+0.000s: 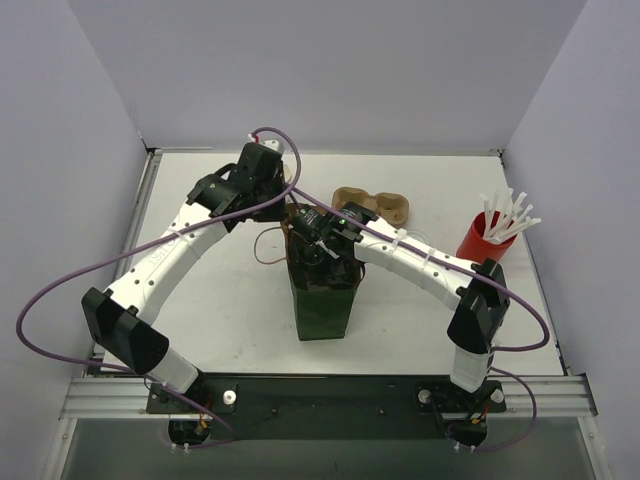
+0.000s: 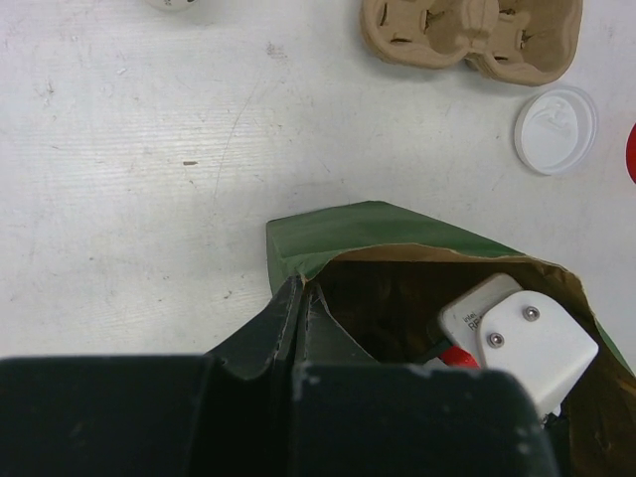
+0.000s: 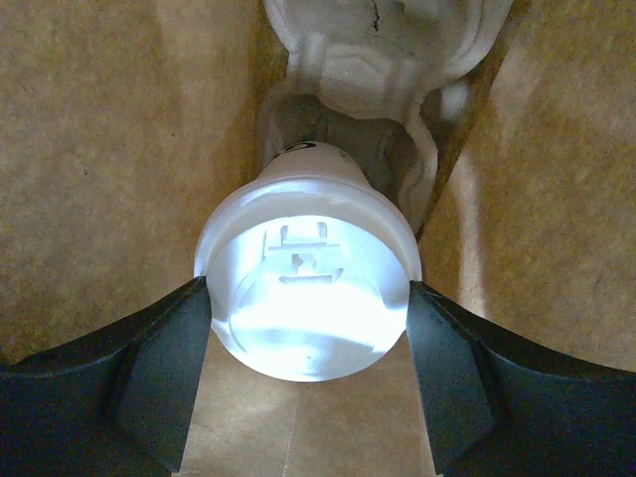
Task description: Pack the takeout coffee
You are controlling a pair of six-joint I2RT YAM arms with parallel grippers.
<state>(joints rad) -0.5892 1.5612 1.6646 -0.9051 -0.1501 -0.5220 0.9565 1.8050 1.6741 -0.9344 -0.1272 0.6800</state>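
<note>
Takeout coffee (image 3: 306, 288) sits gripped in the right hand (image 3: 308, 333), inside the bag (image 3: 99, 149).

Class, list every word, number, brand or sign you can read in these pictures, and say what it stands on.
Nothing is legible.
Label on the white arm casing inside the paper bag: print too small to read.
Dark mark on the takeout coffee cup: blurred.
Raised shapes on its lid and on the loose lid: no readable letters.
</note>
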